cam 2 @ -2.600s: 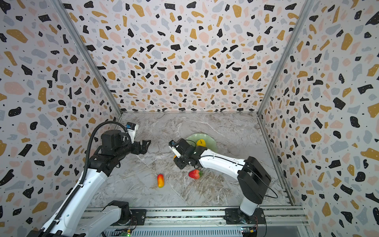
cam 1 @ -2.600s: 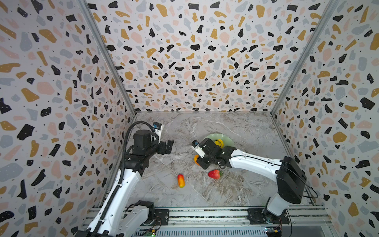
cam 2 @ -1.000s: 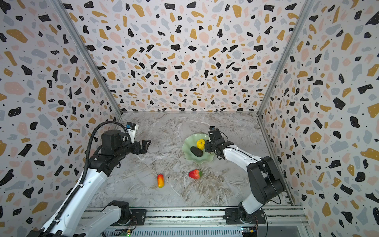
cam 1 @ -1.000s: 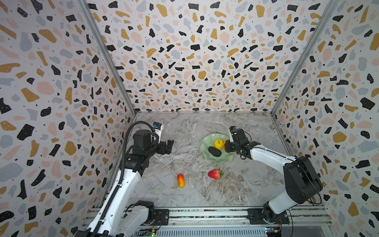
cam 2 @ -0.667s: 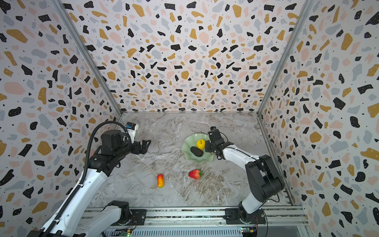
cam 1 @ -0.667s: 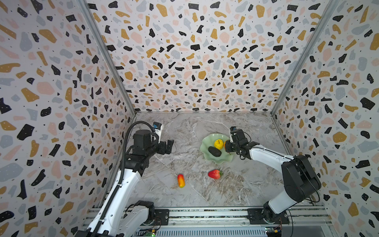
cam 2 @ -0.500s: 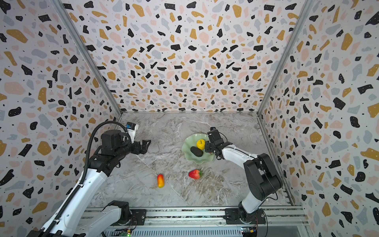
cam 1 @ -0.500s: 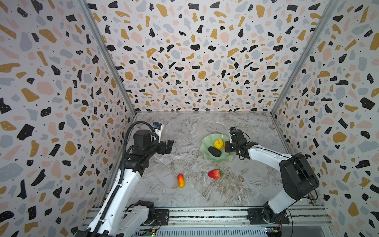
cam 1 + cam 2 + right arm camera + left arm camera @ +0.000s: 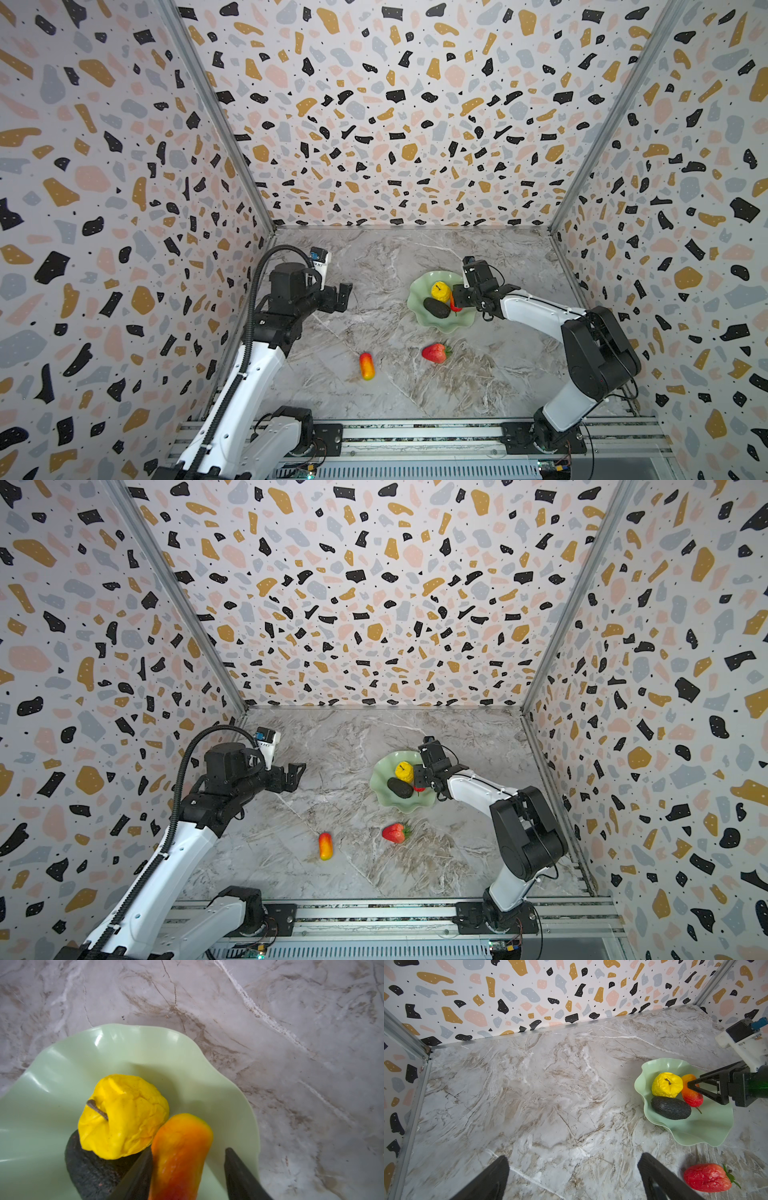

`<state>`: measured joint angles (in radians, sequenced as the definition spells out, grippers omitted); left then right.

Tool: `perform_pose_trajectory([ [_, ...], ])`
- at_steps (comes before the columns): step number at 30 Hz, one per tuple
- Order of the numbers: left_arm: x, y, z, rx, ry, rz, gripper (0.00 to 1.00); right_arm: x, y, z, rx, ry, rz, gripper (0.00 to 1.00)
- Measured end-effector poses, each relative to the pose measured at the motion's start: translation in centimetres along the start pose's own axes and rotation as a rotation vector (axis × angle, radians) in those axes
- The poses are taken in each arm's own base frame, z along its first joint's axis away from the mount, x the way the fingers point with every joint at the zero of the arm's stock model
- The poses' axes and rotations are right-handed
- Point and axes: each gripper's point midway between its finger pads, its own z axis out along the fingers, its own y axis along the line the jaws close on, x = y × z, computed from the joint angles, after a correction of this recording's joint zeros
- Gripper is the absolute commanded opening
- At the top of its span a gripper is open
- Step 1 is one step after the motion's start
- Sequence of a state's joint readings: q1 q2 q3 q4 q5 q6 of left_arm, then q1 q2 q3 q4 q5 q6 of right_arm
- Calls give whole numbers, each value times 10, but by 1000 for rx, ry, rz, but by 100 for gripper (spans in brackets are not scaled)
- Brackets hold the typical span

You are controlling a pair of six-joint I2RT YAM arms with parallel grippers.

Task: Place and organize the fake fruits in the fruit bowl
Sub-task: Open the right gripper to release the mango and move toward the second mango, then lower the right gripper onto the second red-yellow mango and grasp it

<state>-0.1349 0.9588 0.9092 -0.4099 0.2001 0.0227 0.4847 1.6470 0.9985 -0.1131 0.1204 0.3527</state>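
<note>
The pale green fruit bowl (image 9: 453, 323) (image 9: 412, 805) (image 9: 135, 1049) holds a lumpy yellow fruit (image 9: 440, 291) (image 9: 124, 1118), a dark oval fruit (image 9: 436, 308) (image 9: 670, 1108) and an elongated red-orange fruit (image 9: 454, 303) (image 9: 178, 1155). My right gripper (image 9: 456, 297) (image 9: 189, 1150) is open around that red-orange fruit. One finger touches it and the other stands clear. A strawberry (image 9: 434, 353) (image 9: 707, 1177) and a second red-orange fruit (image 9: 367, 365) (image 9: 325, 845) lie on the table. My left gripper (image 9: 345, 293) (image 9: 573, 1156) hangs open and empty at the left.
The marble table is closed in by patterned walls at the left, back and right, and a metal rail (image 9: 415, 432) runs along the front. The bowl sits right of centre, with the two loose fruits in front of it.
My right gripper carried the red-orange fruit from near the strawberry to the bowl, and its jaws have just parted. The left arm has not moved.
</note>
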Motion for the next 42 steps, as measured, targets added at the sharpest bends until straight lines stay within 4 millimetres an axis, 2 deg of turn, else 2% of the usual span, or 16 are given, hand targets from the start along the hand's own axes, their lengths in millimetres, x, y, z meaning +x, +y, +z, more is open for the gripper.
perform_pose_trajectory([
  [3,0,0,0,0,0,0,100,-10,4,-17,-5,-30,-34,88],
  [5,0,0,0,0,0,0,100,-18,16,-33,-29,-59,-90,98],
  [7,0,0,0,0,0,0,100,-27,38,-51,-69,-95,-165,99],
  [10,0,0,0,0,0,0,100,-33,82,-74,-146,-130,-296,99],
  [13,0,0,0,0,0,0,99,-24,126,-91,-241,-137,-434,99],
  [17,0,0,0,0,0,0,100,11,180,-106,-394,-98,-613,99],
  [20,0,0,0,0,0,0,99,40,218,-103,-490,-43,-690,99],
  [23,0,0,0,0,0,0,100,69,247,-92,-546,17,-724,99],
  [26,0,0,0,0,0,0,100,96,265,-82,-584,79,-709,99],
  [29,0,0,0,0,0,0,100,115,277,-75,-601,123,-676,100],
  [35,0,0,0,0,0,0,100,134,305,-69,-621,150,-651,99],
  [42,0,0,0,1,0,0,100,150,319,-62,-640,187,-626,93],
])
